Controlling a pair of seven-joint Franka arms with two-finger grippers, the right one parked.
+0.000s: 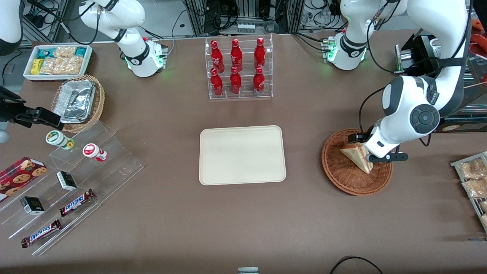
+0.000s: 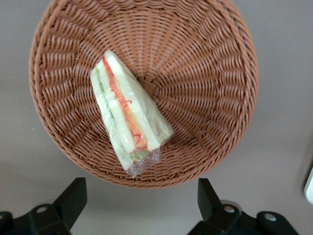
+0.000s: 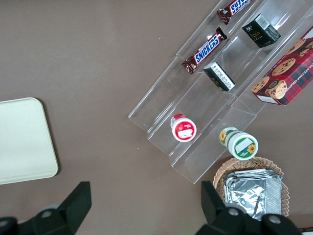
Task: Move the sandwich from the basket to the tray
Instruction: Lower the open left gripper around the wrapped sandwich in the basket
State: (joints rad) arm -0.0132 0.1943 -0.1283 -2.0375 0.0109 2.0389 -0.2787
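Your gripper [image 2: 142, 205] hangs above the basket [image 2: 210, 63] with its 2 fingers [image 2: 71, 200] spread and holding nothing, while the sandwich [image 2: 128, 116] lies inside it. Its long axis runs slantwise across the weave, narrow wrapped tip toward the rim nearest the fingers. If you close across that axis unaligned, the wedge may twist or slip from its film before reaching the tray [image 1: 242, 155].
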